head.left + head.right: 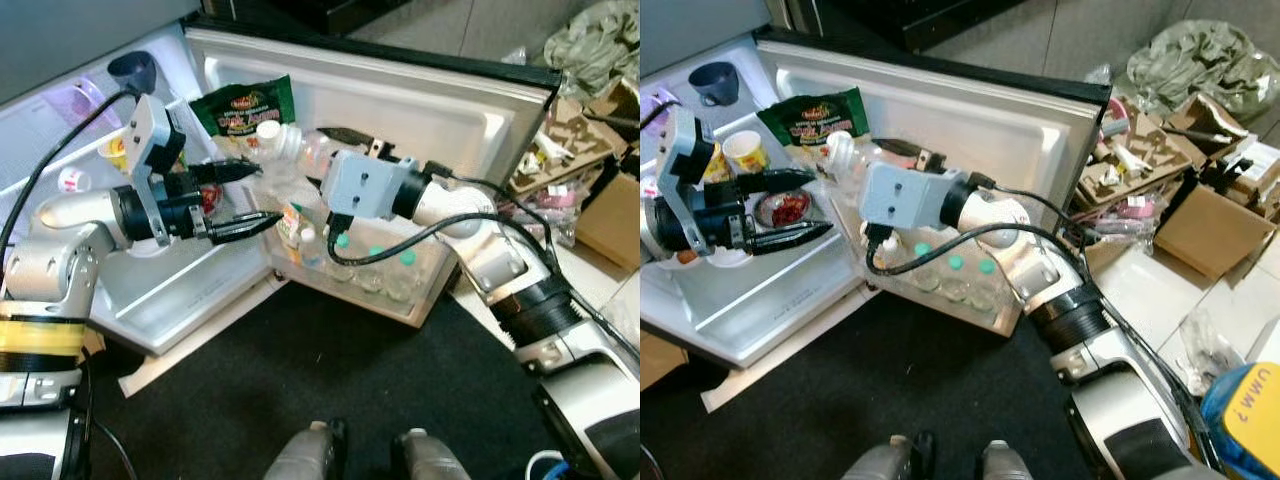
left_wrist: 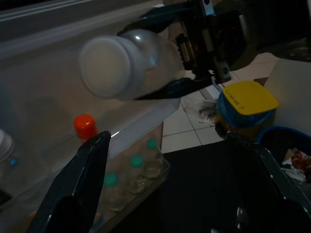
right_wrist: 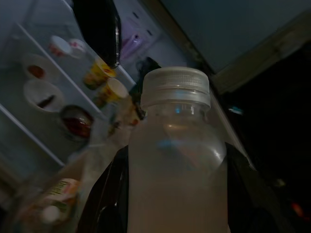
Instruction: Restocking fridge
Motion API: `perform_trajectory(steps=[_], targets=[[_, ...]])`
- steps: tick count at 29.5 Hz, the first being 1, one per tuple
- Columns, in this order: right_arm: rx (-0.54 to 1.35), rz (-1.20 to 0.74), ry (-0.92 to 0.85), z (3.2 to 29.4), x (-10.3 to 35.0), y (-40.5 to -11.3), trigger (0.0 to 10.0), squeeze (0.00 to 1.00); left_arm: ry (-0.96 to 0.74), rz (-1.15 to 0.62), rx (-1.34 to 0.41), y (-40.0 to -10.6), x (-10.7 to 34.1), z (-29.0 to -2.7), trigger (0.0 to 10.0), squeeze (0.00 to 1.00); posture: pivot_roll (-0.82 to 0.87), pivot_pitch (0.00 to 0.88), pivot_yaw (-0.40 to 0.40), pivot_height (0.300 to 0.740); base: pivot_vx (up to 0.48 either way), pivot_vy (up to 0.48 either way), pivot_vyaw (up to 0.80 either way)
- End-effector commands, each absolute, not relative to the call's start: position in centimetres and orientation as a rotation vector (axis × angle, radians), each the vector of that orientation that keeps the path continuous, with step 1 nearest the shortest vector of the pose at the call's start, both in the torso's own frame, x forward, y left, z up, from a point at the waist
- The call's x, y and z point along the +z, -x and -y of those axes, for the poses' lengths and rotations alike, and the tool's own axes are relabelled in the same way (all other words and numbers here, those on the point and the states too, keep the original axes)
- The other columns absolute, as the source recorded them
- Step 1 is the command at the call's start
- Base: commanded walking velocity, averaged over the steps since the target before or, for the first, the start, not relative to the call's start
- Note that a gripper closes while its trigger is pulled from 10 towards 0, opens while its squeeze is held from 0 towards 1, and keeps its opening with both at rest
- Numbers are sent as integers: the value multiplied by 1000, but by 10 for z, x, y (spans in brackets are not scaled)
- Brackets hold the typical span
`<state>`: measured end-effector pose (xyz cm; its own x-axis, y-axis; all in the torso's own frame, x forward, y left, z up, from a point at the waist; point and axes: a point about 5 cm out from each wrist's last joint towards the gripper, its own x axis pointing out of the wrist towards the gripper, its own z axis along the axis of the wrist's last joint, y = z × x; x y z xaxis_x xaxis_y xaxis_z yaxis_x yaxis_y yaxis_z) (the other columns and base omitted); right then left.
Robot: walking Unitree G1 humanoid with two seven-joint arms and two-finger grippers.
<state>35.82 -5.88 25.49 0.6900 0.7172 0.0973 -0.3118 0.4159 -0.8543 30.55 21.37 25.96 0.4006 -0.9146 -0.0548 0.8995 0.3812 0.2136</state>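
Starting at the left: the fridge point(image 1: 60, 150) is open, and its shelves already hold a dark cup point(image 1: 132, 70), some yellow snack cups point(image 1: 747, 151) and a bowl of something red point(image 1: 785, 208). The left gripper point(image 1: 243, 194) sits in front of those shelves with its 2 fingers spread apart and nothing between them, pointing toward the door.

In the middle, the right gripper point(image 3: 170, 194) is clamped around a clear plastic bottle point(image 1: 285, 145) with a white cap. It holds the bottle tilted in the air, just in front of the inner door point(image 1: 420, 110) and above the door shelf point(image 1: 420, 300). A green snack bag point(image 1: 243, 107) sits up by the door's top corner.

Lower down, that door shelf already has a row of small bottles with teal caps point(image 1: 375, 268), plus 1 with an orange cap point(image 2: 85, 126).

To the right, the floor is a mess of cardboard boxes point(image 1: 1210, 225) and packaging.

So I'd say restocking is partway through. Plenty is loaded, and this bottle still needs to go in, probably into a door shelf.
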Motion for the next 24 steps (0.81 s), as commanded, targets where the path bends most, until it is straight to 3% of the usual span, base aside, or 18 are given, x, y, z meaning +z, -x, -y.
perform_trajectory(steps=[1, 9, 24], targets=[[668, 591, 950, 50, 267, -355, 0, 0, -194, 89, -1151, -306, 257, -214, 10000, 0, -61, 139, 93, 740, 0, 0, 0], [659, 680, 1033, 50, 261, -349, 0, 0, -10, 105, -1170, -306, 271, -219, 10000, 0, -61, 138, 90, 740, 0, 0, 0], [749, 788, 1089, 43, 252, -334, 0, 0, -3, -19, -1207, -300, 250, -230, 10000, 0, -66, 142, 92, 740, 0, 0, 0]])
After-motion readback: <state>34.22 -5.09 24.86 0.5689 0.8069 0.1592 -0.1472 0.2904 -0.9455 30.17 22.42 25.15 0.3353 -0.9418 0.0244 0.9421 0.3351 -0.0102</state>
